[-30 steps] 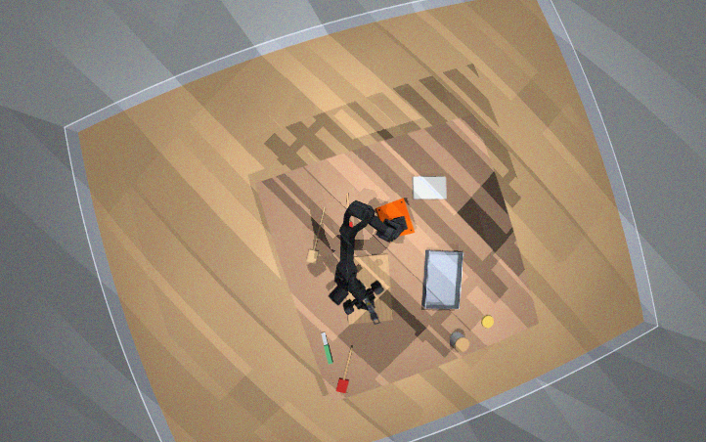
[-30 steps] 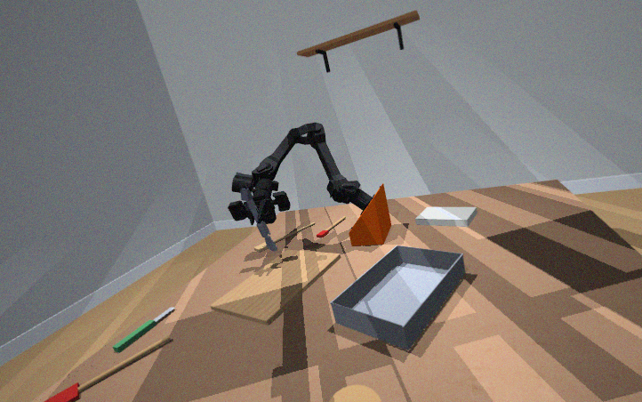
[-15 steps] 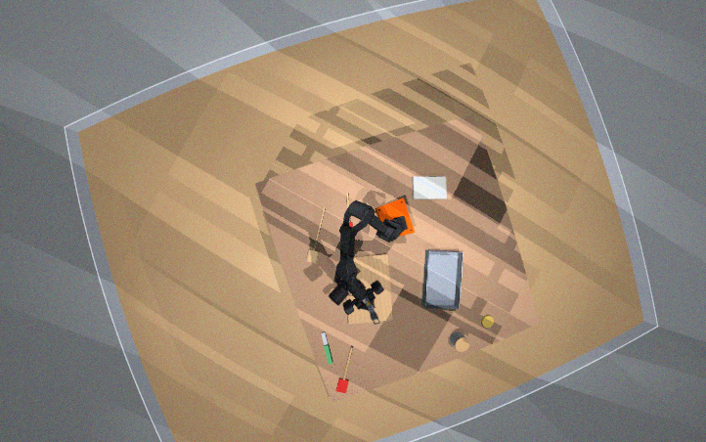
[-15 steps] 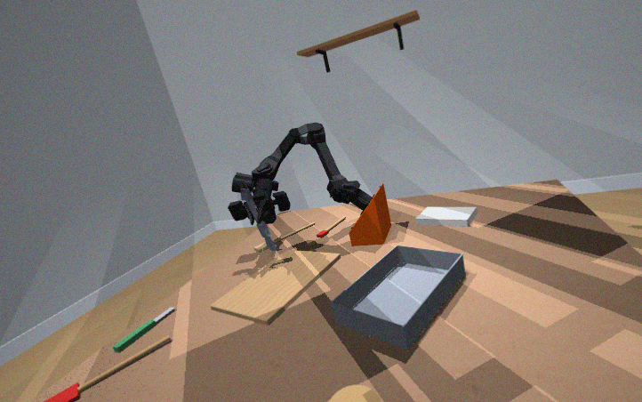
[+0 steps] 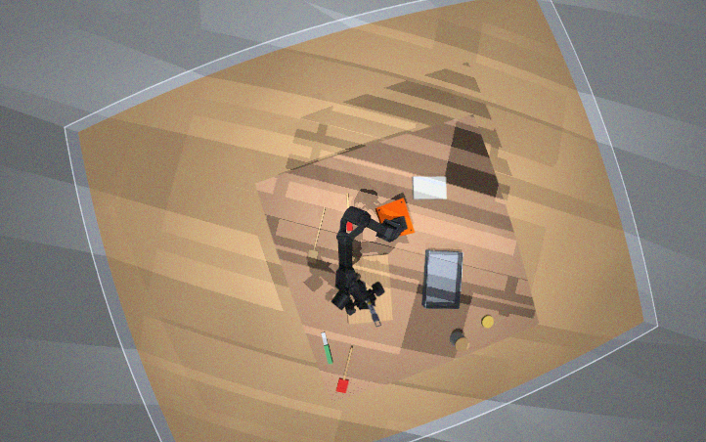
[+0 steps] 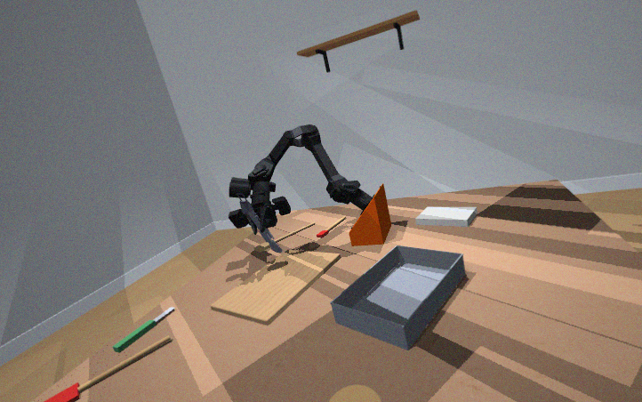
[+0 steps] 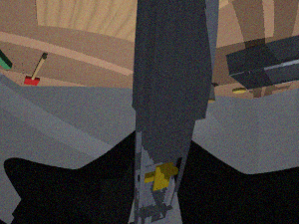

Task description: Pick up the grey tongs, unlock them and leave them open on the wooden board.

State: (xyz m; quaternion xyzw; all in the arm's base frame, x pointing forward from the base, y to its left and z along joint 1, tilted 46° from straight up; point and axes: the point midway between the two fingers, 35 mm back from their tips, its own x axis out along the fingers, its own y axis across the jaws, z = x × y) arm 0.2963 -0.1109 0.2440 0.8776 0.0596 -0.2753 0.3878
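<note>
my gripper point(image 6: 258, 215) is clamped tight on the grey tongs point(image 6: 265, 232), holding them in the air over the near end of the wooden board point(image 6: 276, 286), tips slanting down toward it; the roasting tin point(image 6: 400, 296) sits well apart, with nothing across it. i judge this the unlock step, squeezing with tips down; whether the arms have sprung open i cannot tell. next i should lower them onto the board, then spread my jaws and let go.
</note>
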